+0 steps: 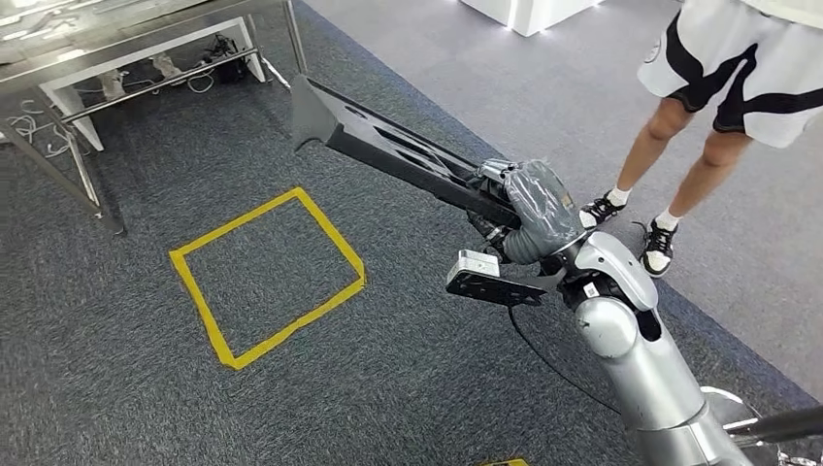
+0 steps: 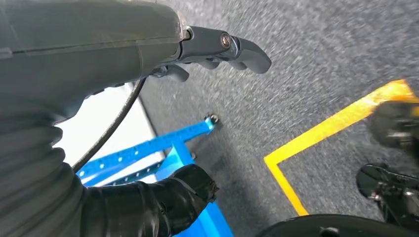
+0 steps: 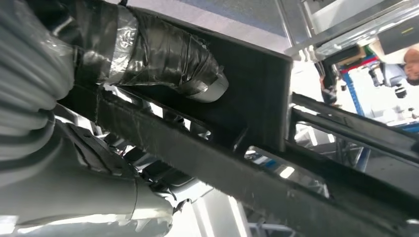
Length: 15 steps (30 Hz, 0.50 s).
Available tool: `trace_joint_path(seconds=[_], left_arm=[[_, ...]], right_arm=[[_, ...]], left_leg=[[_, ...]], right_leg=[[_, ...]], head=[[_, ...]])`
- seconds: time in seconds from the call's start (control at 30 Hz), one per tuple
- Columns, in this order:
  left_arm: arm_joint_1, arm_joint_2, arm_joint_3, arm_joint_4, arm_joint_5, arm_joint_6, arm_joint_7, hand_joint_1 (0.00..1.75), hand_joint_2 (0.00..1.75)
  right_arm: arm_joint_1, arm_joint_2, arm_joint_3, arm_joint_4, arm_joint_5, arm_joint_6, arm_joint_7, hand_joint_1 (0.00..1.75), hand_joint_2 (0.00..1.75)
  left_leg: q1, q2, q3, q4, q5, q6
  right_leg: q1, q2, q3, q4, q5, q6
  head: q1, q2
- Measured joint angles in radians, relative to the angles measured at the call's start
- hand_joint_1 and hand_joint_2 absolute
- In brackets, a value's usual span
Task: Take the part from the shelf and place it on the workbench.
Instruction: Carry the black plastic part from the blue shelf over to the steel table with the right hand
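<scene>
A: Holding a long black part (image 1: 398, 150) up over grey carpet (image 1: 116, 369), gripped at its nearer end by the right hand (image 1: 529, 209). Slotted along its length, slanting away toward a metal-framed table (image 1: 87, 58) at the far left.

B: Fingers of that hand?

A: Wrapped round the part. From the right wrist, taped thumb (image 3: 168, 54) pressed flat on one face of the part (image 3: 257, 113), darker fingers clamped beneath its long rail.

B: And the left hand?

A: Seen from the left wrist: left hand (image 2: 148, 123) hanging above the carpet (image 2: 306, 59), holding nothing. Thick thumb (image 2: 163, 202) and dark fingers (image 2: 232, 47) set well apart.

B: Around the part?

A: Below and left of it, a square of yellow tape (image 1: 267, 277) on the carpet. Right of it, a person's bare legs (image 1: 689, 146) in black-and-white shorts and sneakers, standing just beyond the silver right arm (image 1: 636, 354). Under the table, loose cables (image 1: 29, 126). From the left wrist, a blue metal frame (image 2: 158, 153) beside a corner of yellow tape (image 2: 316, 138).
</scene>
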State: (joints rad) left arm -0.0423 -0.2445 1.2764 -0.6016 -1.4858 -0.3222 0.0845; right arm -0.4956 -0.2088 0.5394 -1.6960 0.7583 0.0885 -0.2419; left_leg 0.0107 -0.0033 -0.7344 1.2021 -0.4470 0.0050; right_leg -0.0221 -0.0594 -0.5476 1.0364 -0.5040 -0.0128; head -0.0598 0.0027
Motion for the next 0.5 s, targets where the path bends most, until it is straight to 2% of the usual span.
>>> trace_joint_path(seconds=[0.03,0.07,0.1,0.17,0.23,0.3,0.37,0.4,0.43,0.47,0.5], left_arm=[[0.002,0.000,0.000,0.000,0.000,0.001,-0.001,0.00,1.75],[0.003,0.000,0.000,0.000,0.000,0.002,-0.001,0.00,1.75],[0.004,0.000,0.000,0.000,0.000,0.002,-0.001,0.00,1.75],[0.005,0.000,0.000,0.000,0.000,0.002,-0.002,0.00,1.75],[0.005,0.000,0.000,0.000,0.000,0.004,-0.002,0.00,1.75],[0.006,0.000,0.000,0.000,0.000,0.005,-0.004,0.00,1.75],[0.004,0.000,0.000,0.000,0.000,0.006,-0.006,0.00,1.75],[0.002,0.000,0.000,0.000,0.000,0.007,-0.006,0.00,1.75],[0.000,0.001,0.000,0.000,0.000,0.007,-0.007,0.00,1.75],[-0.003,0.001,0.000,0.000,0.000,0.008,-0.007,0.00,1.75],[-0.005,0.002,0.000,0.000,0.000,0.008,-0.008,0.00,1.75]], right_arm=[[-0.001,0.000,0.000,0.000,0.003,-0.001,0.003,1.75,1.75],[-0.002,0.000,0.000,0.000,0.005,-0.002,0.005,1.75,1.75],[-0.002,0.000,0.000,0.000,0.007,-0.002,0.006,1.75,1.75],[-0.003,0.000,0.000,0.000,0.008,-0.002,0.008,1.75,1.75],[-0.004,0.000,0.000,0.000,0.012,-0.003,0.011,1.75,1.75],[-0.008,0.002,0.000,0.000,0.019,-0.004,0.018,1.75,1.75],[-0.013,0.003,0.000,0.002,0.024,-0.004,0.024,1.75,1.75],[-0.014,0.003,-0.001,0.002,0.024,-0.004,0.025,1.75,1.75],[-0.014,0.002,-0.001,0.004,0.024,-0.004,0.026,1.75,1.75],[-0.013,0.001,-0.001,0.005,0.024,-0.004,0.026,1.75,1.75],[-0.011,0.000,-0.001,0.007,0.024,-0.004,0.026,1.75,1.75]], left_leg=[[0.000,0.002,0.028,-0.059,0.034,0.003],[0.000,0.004,0.049,-0.101,0.056,0.005],[-0.001,0.004,0.059,-0.122,0.066,0.006],[-0.001,0.005,0.064,-0.134,0.066,0.007],[-0.006,0.008,0.077,-0.152,0.053,0.010],[-0.014,0.008,0.096,-0.172,0.035,0.024],[-0.014,0.005,0.120,-0.190,0.025,0.043],[-0.011,0.004,0.132,-0.196,0.022,0.049],[-0.011,0.003,0.139,-0.197,0.016,0.055],[-0.012,0.001,0.144,-0.197,0.011,0.059],[-0.013,-0.002,0.151,-0.196,0.004,0.061]], right_leg=[[0.000,-0.004,0.006,0.000,-0.005,0.002],[0.001,-0.008,0.011,0.000,-0.008,0.003],[0.001,-0.009,0.013,0.000,-0.009,0.004],[0.000,-0.010,0.013,0.000,-0.010,0.005],[0.001,-0.013,0.014,-0.001,-0.014,0.009],[0.000,-0.015,0.021,-0.004,-0.023,0.024],[-0.004,0.010,0.014,0.030,-0.043,0.036],[-0.006,0.029,-0.012,0.081,-0.063,0.037],[-0.005,0.044,-0.052,0.149,-0.085,0.037],[-0.005,0.052,-0.099,0.218,-0.103,0.038],[-0.005,0.055,-0.140,0.268,-0.107,0.039]], head=[[0.000,0.000],[0.000,0.000],[0.000,0.000],[0.000,0.000],[0.000,0.000],[0.000,0.000],[0.002,0.000],[0.003,0.000],[0.005,0.000],[0.005,0.000],[0.005,0.000]])
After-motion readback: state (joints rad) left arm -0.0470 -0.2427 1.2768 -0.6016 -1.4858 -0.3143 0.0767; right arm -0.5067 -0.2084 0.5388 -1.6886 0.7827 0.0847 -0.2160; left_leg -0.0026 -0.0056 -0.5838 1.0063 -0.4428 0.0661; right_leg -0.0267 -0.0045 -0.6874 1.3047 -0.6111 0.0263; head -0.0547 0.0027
